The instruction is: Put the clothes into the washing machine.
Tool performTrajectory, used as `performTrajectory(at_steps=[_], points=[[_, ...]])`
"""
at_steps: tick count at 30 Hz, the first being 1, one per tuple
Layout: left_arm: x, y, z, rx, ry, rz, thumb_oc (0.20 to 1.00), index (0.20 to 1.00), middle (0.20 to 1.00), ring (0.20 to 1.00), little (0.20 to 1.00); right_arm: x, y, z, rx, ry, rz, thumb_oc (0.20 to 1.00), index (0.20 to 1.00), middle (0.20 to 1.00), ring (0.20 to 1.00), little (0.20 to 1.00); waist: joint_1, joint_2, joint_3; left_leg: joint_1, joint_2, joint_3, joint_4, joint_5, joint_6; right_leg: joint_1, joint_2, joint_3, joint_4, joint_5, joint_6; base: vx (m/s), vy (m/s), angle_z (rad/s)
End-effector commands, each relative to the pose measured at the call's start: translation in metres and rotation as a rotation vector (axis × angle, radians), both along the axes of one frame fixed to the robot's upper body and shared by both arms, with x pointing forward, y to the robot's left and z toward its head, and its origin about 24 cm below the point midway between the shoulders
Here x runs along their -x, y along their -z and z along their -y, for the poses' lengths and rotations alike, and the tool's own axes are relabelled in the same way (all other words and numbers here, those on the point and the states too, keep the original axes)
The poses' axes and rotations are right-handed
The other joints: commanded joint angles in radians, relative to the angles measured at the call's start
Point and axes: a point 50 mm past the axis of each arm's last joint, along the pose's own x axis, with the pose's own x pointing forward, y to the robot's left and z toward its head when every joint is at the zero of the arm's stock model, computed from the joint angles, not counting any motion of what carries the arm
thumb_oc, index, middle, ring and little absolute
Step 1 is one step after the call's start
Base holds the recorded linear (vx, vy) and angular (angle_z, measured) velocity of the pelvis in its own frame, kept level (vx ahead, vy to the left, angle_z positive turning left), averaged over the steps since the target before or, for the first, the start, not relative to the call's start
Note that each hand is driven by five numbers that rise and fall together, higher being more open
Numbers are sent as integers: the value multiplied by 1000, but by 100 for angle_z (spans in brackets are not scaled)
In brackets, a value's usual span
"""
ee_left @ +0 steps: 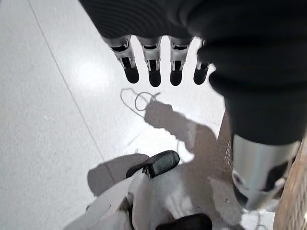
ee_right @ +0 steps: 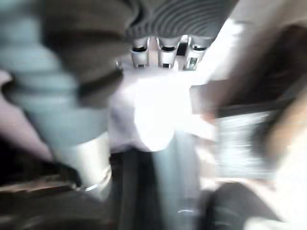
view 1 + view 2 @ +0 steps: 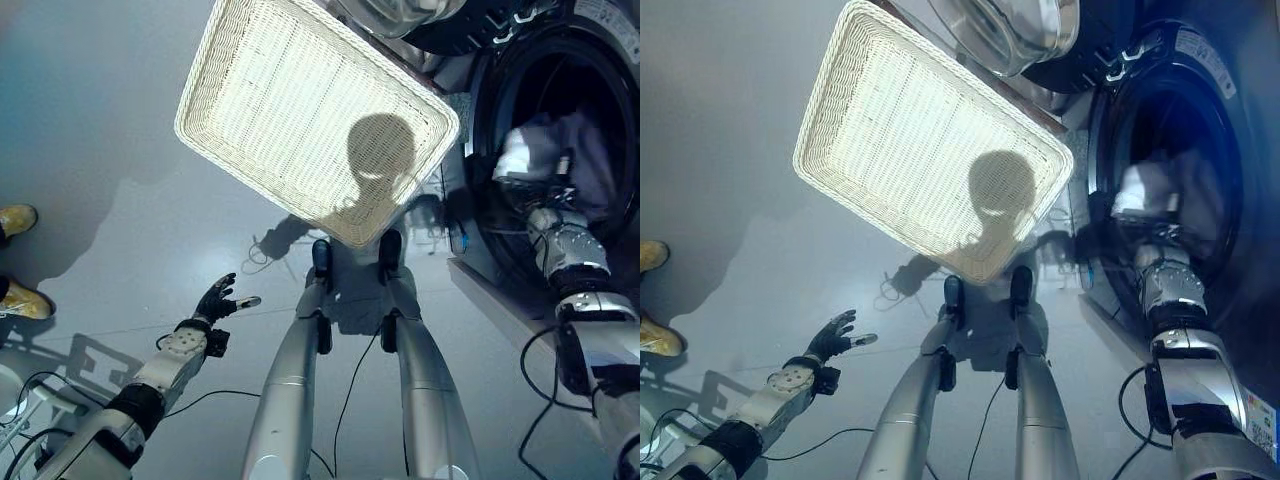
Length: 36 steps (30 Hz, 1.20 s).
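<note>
The washing machine's round opening (image 3: 482,110) stands at the right, its drum dark inside. A bundle of white and lavender clothes (image 3: 560,145) lies in the mouth of the drum. My right arm reaches into that opening and my right hand (image 3: 547,192) sits right under the white cloth (image 2: 148,115), its fingertips lost against the fabric. My left hand (image 3: 218,298) hovers low over the floor at the left, fingers (image 1: 153,72) straight and spread, holding nothing. The white wicker basket (image 3: 300,110) in the middle holds nothing.
The machine's glass door (image 3: 1020,30) swings open above the basket's far corner. A person's yellow shoes (image 3: 20,300) stand at the left edge. Grey floor (image 3: 100,150) stretches between the basket and the shoes.
</note>
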Motion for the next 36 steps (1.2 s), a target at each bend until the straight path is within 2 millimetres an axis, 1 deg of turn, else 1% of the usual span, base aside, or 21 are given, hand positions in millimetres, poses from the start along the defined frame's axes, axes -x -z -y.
performTrajectory(at_steps=[1, 3, 4, 6, 8, 13, 15, 16, 18, 19, 21, 23, 26, 27, 29, 30, 31, 32, 33, 34, 36], points=[[7, 15, 9, 34, -14, -38, 1000, 1000, 1000, 1000, 1000, 18, 2, 36, 206, 22, -50, 1000, 1000, 1000, 1000, 1000, 27, 96, -15, -3, -36, -22, -76, 61, -37, -23, 19, -76, 130, -77, 70, 0, 0, 0], [5, 14, 12, 37, -11, -36, 1000, 1000, 1000, 1000, 1000, 16, 1, 38, 348, 48, -113, 1000, 1000, 1000, 1000, 1000, 31, 97, -15, -1, -37, -20, -79, 62, -37, -22, 19, -78, 125, -73, 70, -30, 29, -1], [4, 14, 13, 38, -10, -36, 1000, 1000, 1000, 1000, 1000, 15, -1, 39, 371, 56, -120, 1000, 1000, 1000, 1000, 1000, 31, 97, -15, 0, -37, -19, -79, 62, -37, -22, 20, -78, 123, -72, 70, -38, 46, 0], [3, 14, 15, 42, -6, -37, 1000, 1000, 1000, 1000, 1000, 14, -9, 47, 516, 125, -186, 1000, 1000, 1000, 1000, 1000, 38, 100, -15, 4, -38, -16, -80, 61, -37, -17, 18, -84, 121, -69, 72, -40, 53, 0], [3, 16, 18, 46, -2, -41, 1000, 1000, 1000, 1000, 1000, 14, -16, 52, 556, 187, -209, 1000, 1000, 1000, 1000, 1000, 42, 99, -15, 10, -41, -15, -79, 58, -35, -9, 15, -89, 118, -68, 73, -53, 72, -3], [7, 22, 23, 60, -10, -53, 1000, 1000, 1000, 1000, 1000, 14, -12, 50, 478, 258, -164, 1000, 1000, 1000, 1000, 1000, 37, 94, -15, 24, -48, -7, -74, 48, -28, 3, 13, -92, 116, -65, 77, -51, 107, 1], [9, 26, 29, 69, -18, -61, 1000, 1000, 1000, 1000, 1000, 13, -3, 39, 423, 275, -121, 1000, 1000, 1000, 1000, 1000, 31, 89, -15, 41, -54, -1, -73, 40, -23, 18, 11, -89, 110, -62, 79, -69, 164, 4], [12, 30, 33, 77, -28, -65, 1000, 1000, 1000, 1000, 1000, 14, 8, 29, 395, 283, -115, 1000, 1000, 1000, 1000, 1000, 24, 86, -15, 53, -57, 4, -72, 35, -20, 27, 11, -85, 108, -60, 80, -50, 131, 2], [12, 31, 34, 80, -33, -68, 1000, 1000, 1000, 1000, 1000, 15, 16, 25, 368, 281, -116, 1000, 1000, 1000, 1000, 1000, 22, 84, -15, 59, -59, 6, -70, 32, -18, 32, 10, -82, 108, -59, 82, -44, 120, 1], [13, 34, 35, 81, -43, -78, 1000, 1000, 1000, 1000, 1000, 18, 32, 16, 318, 268, -100, 1000, 1000, 1000, 1000, 1000, 16, 81, -15, 76, -63, 7, -69, 25, -11, 43, 9, -72, 106, -55, 86, -41, 115, 1], [14, 36, 35, 82, -54, -88, 1000, 1000, 1000, 1000, 1000, 20, 42, 12, 334, 262, -115, 1000, 1000, 1000, 1000, 1000, 12, 80, -15, 93, -67, 7, -69, 20, -6, 58, 6, -64, 101, -52, 89, -46, 119, 5], [14, 36, 34, 83, -64, -96, 1000, 1000, 1000, 1000, 1000, 20, 44, 12, 368, 246, -126, 1000, 1000, 1000, 1000, 1000, 10, 79, -15, 106, -68, 9, -70, 17, -2, 68, 4, -59, 96, -49, 92, -33, 92, 4], [16, 38, 24, 80, -81, -119, 1000, 1000, 1000, 1000, 1000, 19, 40, 16, 454, 199, -153, 1000, 1000, 1000, 1000, 1000, 11, 76, -15, 130, -66, 13, -66, 6, 1, 90, -4, -57, 87, -43, 100, -15, 86, 0], [19, 39, 15, 82, -92, -134, 1000, 1000, 1000, 1000, 1000, 16, 25, 18, 355, 185, -90, 1000, 1000, 1000, 1000, 1000, 13, 73, -15, 142, -66, 19, -59, -2, 2, 100, -5, -55, 86, -43, 100, 3, 92, -1], [22, 41, 11, 80, -98, -145, 1000, 1000, 1000, 1000, 1000, 16, 13, 27, 283, 252, -54, 1000, 1000, 1000, 1000, 1000, 13, 71, -15, 149, -64, 21, -54, -7, 2, 106, -6, -53, 89, -45, 101, 23, 88, -3], [39, 51, -4, 82, -121, -170, 1000, 1000, 1000, 1000, 1000, 35, -23, 68, 18, 544, 139, 1000, 1000, 1000, 1000, 1000, 4, 64, -15, 168, -56, 29, -44, -22, 1, 129, -5, -44, 88, -53, 104, 35, 74, -6], [41, 52, -5, 81, -122, -174, 1000, 1000, 1000, 1000, 1000, 40, -27, 73, -2, 607, 165, 1000, 1000, 1000, 1000, 1000, 4, 63, -15, 171, -55, 30, -44, -25, 2, 133, -4, -42, 88, -55, 104, 39, 77, -12], [49, 58, -5, 81, -128, -179, 1000, 1000, 1000, 1000, 1000, 53, -39, 85, -68, 751, 234, 1000, 1000, 1000, 1000, 1000, -4, 64, -15, 176, -53, 28, -50, -26, 2, 138, -2, -37, 85, -56, 106, 33, 34, -13], [56, 62, -6, 76, -132, -182, 1000, 1000, 1000, 1000, 1000, 74, -44, 94, -144, 937, 318, 1000, 1000, 1000, 1000, 1000, -9, 63, -15, 187, -49, 28, -63, -26, 3, 146, 0, -32, 81, -57, 109, 49, 39, -15], [60, 61, -9, 73, -149, -179, 1000, 1000, 1000, 1000, 1000, 117, -25, 103, -304, 1287, 313, 1000, 1000, 1000, 1000, 1000, -20, 60, -15, 207, -48, 24, -90, -21, 2, 155, 8, -23, 78, -55, 114, 49, 32, -13], [55, 56, -11, 71, -144, -178, 1000, 1000, 1000, 1000, 1000, 127, -23, 101, -426, 1379, 303, 1000, 1000, 1000, 1000, 1000, -22, 68, -15, 204, -54, 27, -92, -16, 2, 145, 7, -21, 84, -51, 112, 37, 33, -9]])
